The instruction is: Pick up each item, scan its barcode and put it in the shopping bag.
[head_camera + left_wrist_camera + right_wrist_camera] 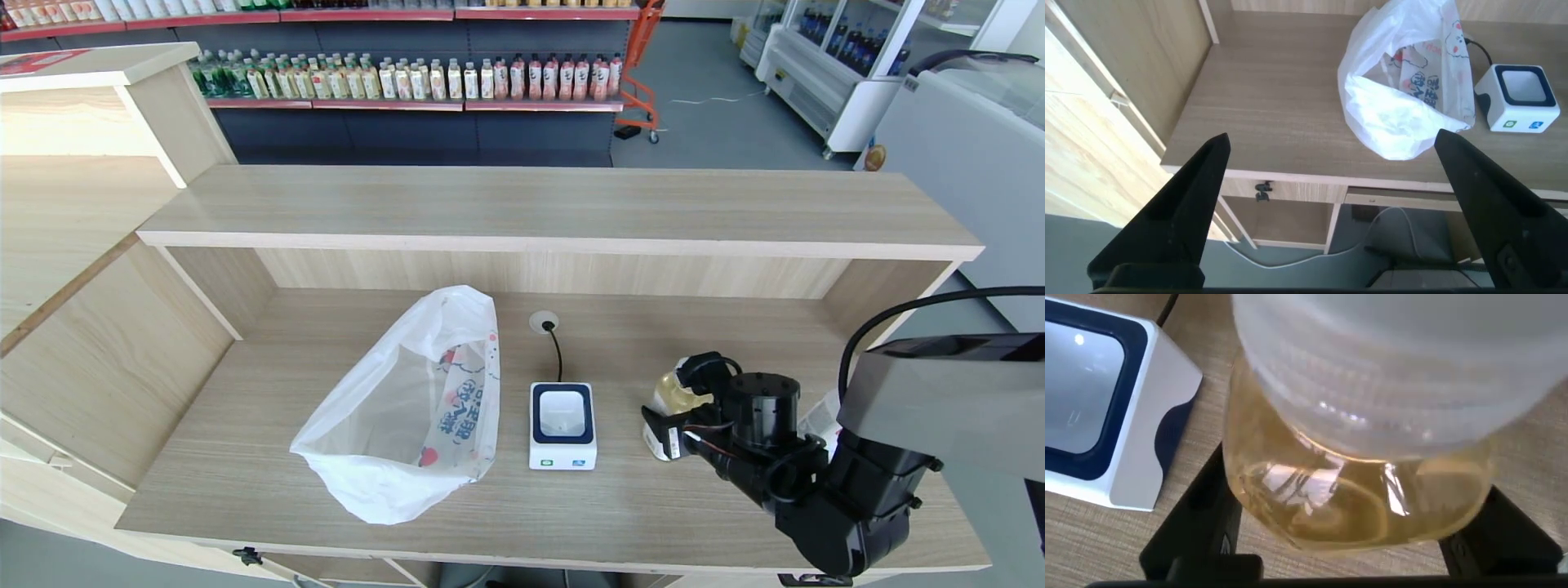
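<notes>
Bottle (1360,482) gripped in right end effector (680,407), beside scanner (562,425)

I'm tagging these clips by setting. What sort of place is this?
Probably a small shop's checkout: a barcode scanner on the wooden counter, shelves of bottled drinks behind it, and a glass-door fridge farther off.

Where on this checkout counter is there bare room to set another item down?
Widest free patch: the counter between its left wall and the shopping bag. The upper ledge is bare too. Crowded: from the scanner to the right end, where the right tool grips the bottle; the cable runs behind the scanner.
</notes>
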